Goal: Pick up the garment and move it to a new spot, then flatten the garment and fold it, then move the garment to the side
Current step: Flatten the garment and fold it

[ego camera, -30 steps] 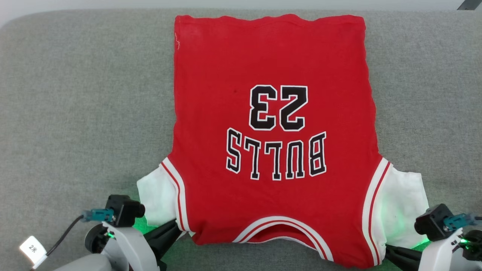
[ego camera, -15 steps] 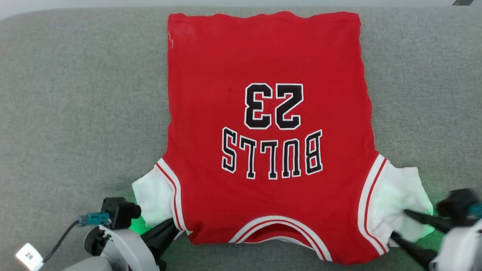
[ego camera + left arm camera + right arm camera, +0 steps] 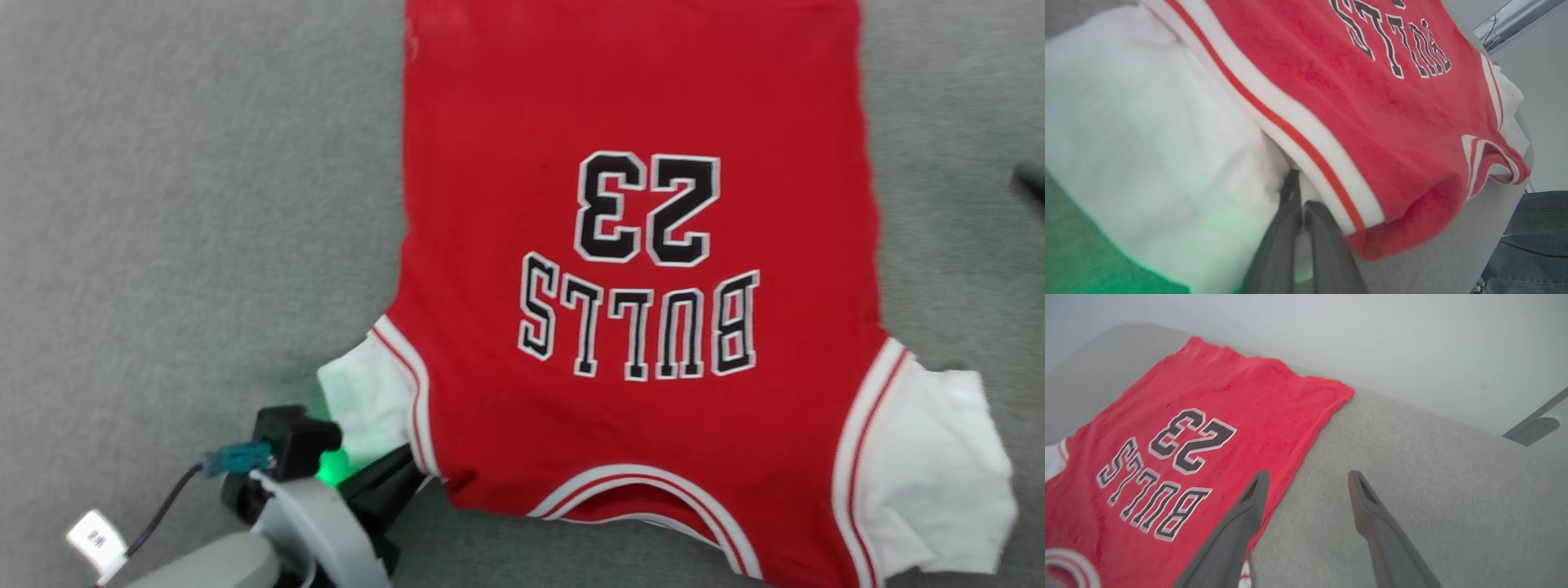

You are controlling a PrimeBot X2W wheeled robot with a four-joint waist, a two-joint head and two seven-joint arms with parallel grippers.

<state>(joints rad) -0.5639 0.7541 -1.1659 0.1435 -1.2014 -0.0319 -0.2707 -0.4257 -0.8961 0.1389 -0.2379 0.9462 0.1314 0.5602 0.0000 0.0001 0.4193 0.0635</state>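
While the garment (image 3: 637,269) lies spread face up on the grey cloth-covered desk (image 3: 204,204), its collar (image 3: 645,490) sits nearest the robot and its hem runs off toward the far side, so the number 23 (image 3: 649,208) reads upside down from where the robot stands.

The left gripper (image 3: 412,465) has its fingers pressed together on the near left shoulder, pinching the cloth just where the striped trim (image 3: 404,384) meets the white sleeve (image 3: 367,400). From the left wrist view the red shoulder humps up a little over those fingers. To my eye the pinch is an anchor, keeping that corner from sliding while the rest gets sorted.

The right gripper (image 3: 1307,475) is spread wide and carries nothing. It hangs over bare desk just beside the jersey's right edge, roughly level with the number. That looks like a spot chosen for reaching the side or far hem, though I can't say which.

I'd judge the body of the jersey smooth enough; only the pinched shoulder is rumpled. Flattening seems nearly finished, and no fold is made yet.
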